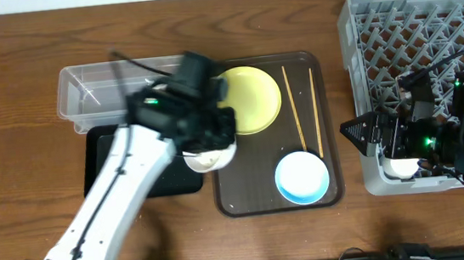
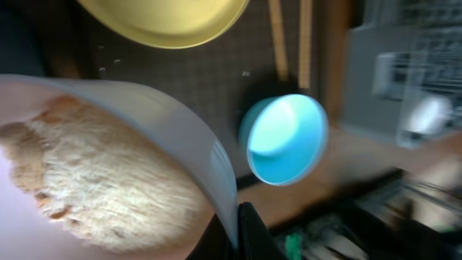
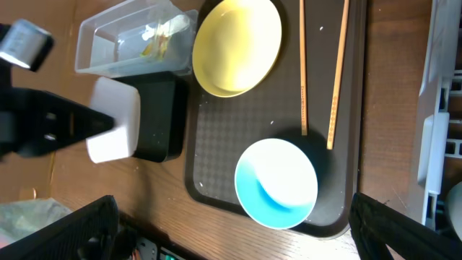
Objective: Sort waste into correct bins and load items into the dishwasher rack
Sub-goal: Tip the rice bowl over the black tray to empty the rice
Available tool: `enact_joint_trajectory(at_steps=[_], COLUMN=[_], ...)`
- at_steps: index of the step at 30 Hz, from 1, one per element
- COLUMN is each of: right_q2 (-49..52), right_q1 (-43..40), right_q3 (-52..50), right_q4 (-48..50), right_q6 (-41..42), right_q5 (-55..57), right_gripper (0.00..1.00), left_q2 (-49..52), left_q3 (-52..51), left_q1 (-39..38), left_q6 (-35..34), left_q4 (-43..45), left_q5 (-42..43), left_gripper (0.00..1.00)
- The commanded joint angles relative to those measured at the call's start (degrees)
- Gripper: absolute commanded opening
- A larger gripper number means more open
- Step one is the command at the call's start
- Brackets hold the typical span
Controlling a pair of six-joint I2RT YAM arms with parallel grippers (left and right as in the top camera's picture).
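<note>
No writing can be read anywhere; the green-and-yellow snack wrapper (image 3: 157, 42) lying in the clear plastic tub (image 1: 91, 88) is too small for its print to be made out. The left gripper (image 2: 232, 235) is clamped tight on the rim of the white-pinkish bowl (image 2: 180, 123), which carries a beige heap of food scraps (image 2: 94, 180). Seen from overhead, it holds the bowl over the seam between the black tray (image 1: 102, 159) on its outer side and the dark-brown serving tray (image 1: 260, 196) on its inner side. Just beyond the gripper lies the yellow plate (image 1: 253, 101), partly hidden by the wrist. Farther to its right the two wooden chopsticks (image 1: 295, 117) lie side by side on the brown tray, and the light-blue bowl (image 1: 302, 177) sits near that tray's front corner. The right gripper (image 3: 232, 198) stands wide apart with nothing between its fingers, at the left edge of the grey dishwasher rack (image 1: 426, 17). A small white cup (image 1: 402, 166) rests in the rack's front corner beneath that arm.
</note>
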Motion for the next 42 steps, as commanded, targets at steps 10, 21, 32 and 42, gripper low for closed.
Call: enact_joint_trajectory(at_steps=[10,21,32,42], right_q2=[0.02,0.02,0.02,0.02], right_q1=[0.59,0.59,0.59,0.59], right_q3=[0.61,0.61,0.61,0.61], right_q4=[-0.13,-0.35,-0.37,-0.79], right_q6=[0.02,0.02,0.02,0.00], right_q5=[-0.46,-0.46,-0.46,-0.46], right_gripper=[0.99,0.99,0.99,0.99], left_q2=[-0.44,-0.44,-0.44,1.51], left_q3=[-17.64,-26.84,-27.28,-29.18], left_q1=[27.78,42.21,43.01,43.01], left_q6=[27.71,37.29,38.07,38.10], left_q4=[1.57,5.75,7.10,10.29], left_q5=[42.38,58.53,61.51,55.19], left_gripper=[0.06,0.06,0.06,0.06])
